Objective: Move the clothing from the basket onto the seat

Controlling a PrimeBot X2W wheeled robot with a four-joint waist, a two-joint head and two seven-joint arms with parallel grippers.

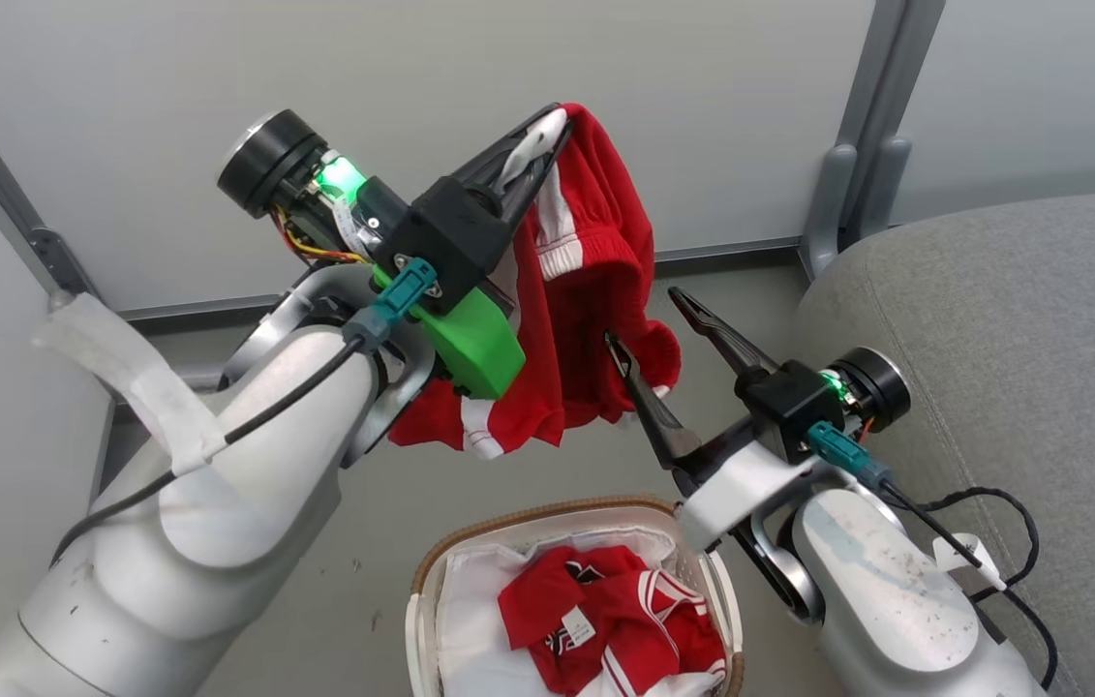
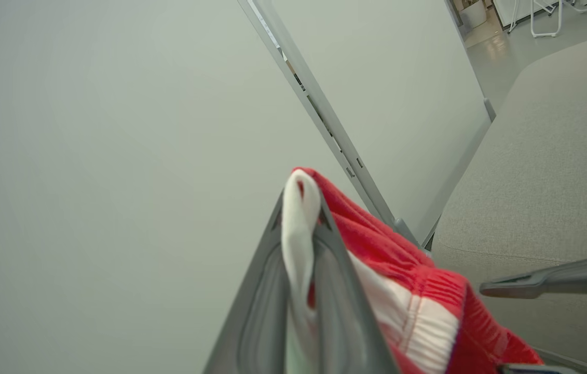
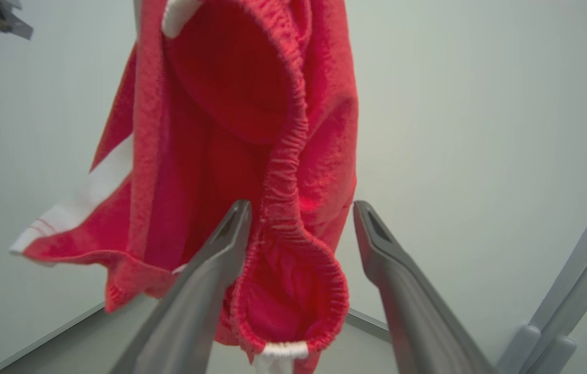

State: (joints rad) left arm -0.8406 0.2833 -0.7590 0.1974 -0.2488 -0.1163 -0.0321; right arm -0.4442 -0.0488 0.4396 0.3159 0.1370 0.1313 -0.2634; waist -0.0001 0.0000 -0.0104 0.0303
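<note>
Against pale wall panels [image 1: 169,77], dangling limp clothing [image 1: 595,281] near the basket [image 1: 547,511] from the left gripper [image 1: 555,124], pinched tight on a white hem. Spreading the right gripper [image 1: 644,318] wide around the waistband. Probably handling soft, light and floppy: favouring the bunched elastic for gripping, beside the seat [image 1: 992,319].

Above basket [image 1: 508,523]: hung red garment [image 1: 595,290] blocks passage (right claw [image 1: 644,318] straddles hem). Right of basket: seat [image 1: 992,319] open.

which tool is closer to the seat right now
Right. The right tool is open a short way left of the seat, its fingers around the lower fold of the hanging red garment. The left tool is farther left and higher, shut on its top.
</note>
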